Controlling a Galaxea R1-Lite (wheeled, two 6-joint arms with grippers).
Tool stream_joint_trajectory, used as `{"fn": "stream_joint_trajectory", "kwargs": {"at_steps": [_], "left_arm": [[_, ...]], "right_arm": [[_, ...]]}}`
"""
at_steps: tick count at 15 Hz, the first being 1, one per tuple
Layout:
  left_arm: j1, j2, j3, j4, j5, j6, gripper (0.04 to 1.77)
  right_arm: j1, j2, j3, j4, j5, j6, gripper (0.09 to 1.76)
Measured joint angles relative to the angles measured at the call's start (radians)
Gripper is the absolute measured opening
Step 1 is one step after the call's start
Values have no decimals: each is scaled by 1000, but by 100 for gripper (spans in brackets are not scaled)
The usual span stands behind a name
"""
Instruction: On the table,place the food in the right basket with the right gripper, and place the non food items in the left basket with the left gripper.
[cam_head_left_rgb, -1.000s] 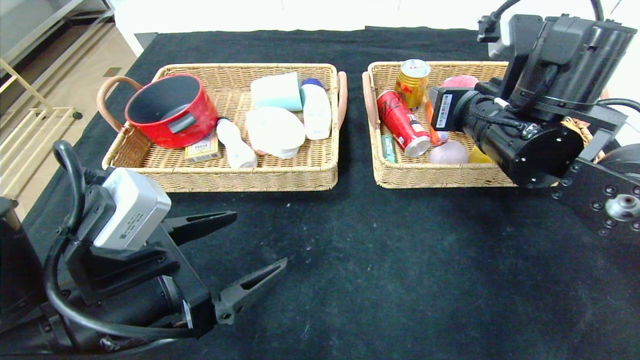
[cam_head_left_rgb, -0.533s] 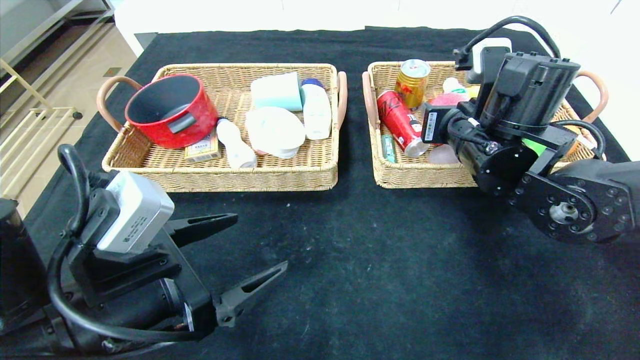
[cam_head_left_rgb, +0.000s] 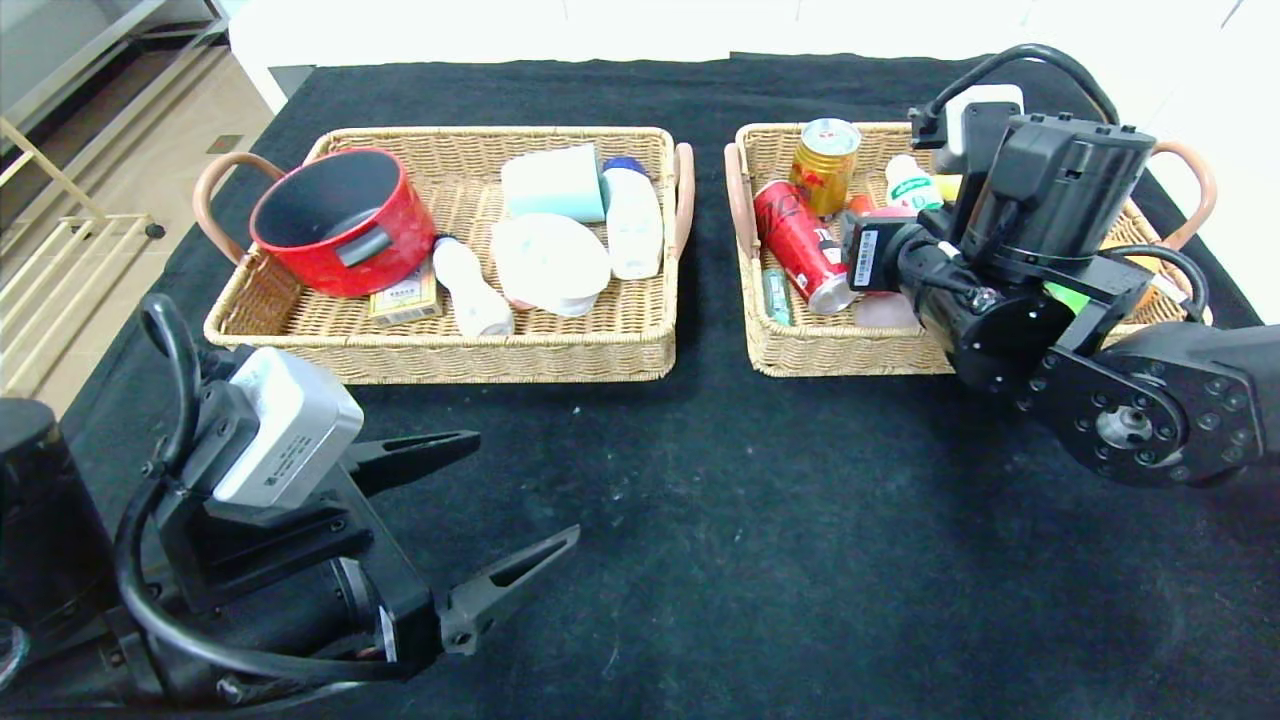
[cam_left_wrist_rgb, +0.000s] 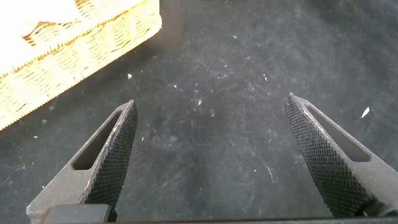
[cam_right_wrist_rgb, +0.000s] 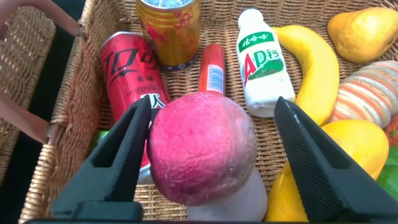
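Observation:
My right gripper (cam_right_wrist_rgb: 212, 104) hangs low over the right basket (cam_head_left_rgb: 850, 355), open, its jaws on either side of a red round fruit (cam_right_wrist_rgb: 202, 146). One finger (cam_right_wrist_rgb: 124, 149) touches the fruit's side; the other stands apart from it. The fruit lies on a pale round item among a red cola can (cam_right_wrist_rgb: 130, 74), a gold can (cam_right_wrist_rgb: 169, 31), a white AD bottle (cam_right_wrist_rgb: 261, 62), a banana (cam_right_wrist_rgb: 314, 68) and a pear (cam_right_wrist_rgb: 364, 31). My left gripper (cam_head_left_rgb: 525, 485) is open and empty over bare table at the front left.
The left basket (cam_head_left_rgb: 450, 360) holds a red pot (cam_head_left_rgb: 340, 220), a teal box (cam_head_left_rgb: 553, 183), white bottles and a white dish. My right arm (cam_head_left_rgb: 1040, 300) covers much of the right basket. Black cloth (cam_head_left_rgb: 700, 520) covers the table in front.
My right arm has dropped lower over the right basket and drawn back a little; it now barely moves. My left arm has shifted slightly.

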Motion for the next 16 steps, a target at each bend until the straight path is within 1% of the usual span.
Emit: {"fn": "stream_joint_trajectory", "kwargs": {"at_steps": [3, 5, 9, 10, 11, 12, 14, 16], "left_arm": [[0, 2, 0, 0, 0, 0, 172], [0, 3, 0, 1, -1, 0, 172], [0, 0, -5, -1, 8, 3, 172], [3, -3, -10, -3, 21, 9, 172], [14, -6, -13, -3, 40, 9, 172], [40, -9, -16, -3, 51, 6, 172], [109, -25, -8, -1, 56, 2, 172], [169, -61, -3, 4, 66, 1, 172]], "right_arm": [[5, -26, 12, 7, -1, -1, 153], [12, -68, 49, 12, 0, -7, 157], [55, -198, 222, 14, 1, -26, 163], [65, -239, 271, 14, 2, -27, 164], [70, -279, 321, 15, 6, -27, 165], [73, -321, 370, 16, 21, -27, 165], [71, -415, 465, 31, 72, -27, 167], [66, -522, 541, 106, 116, -26, 168]]}}
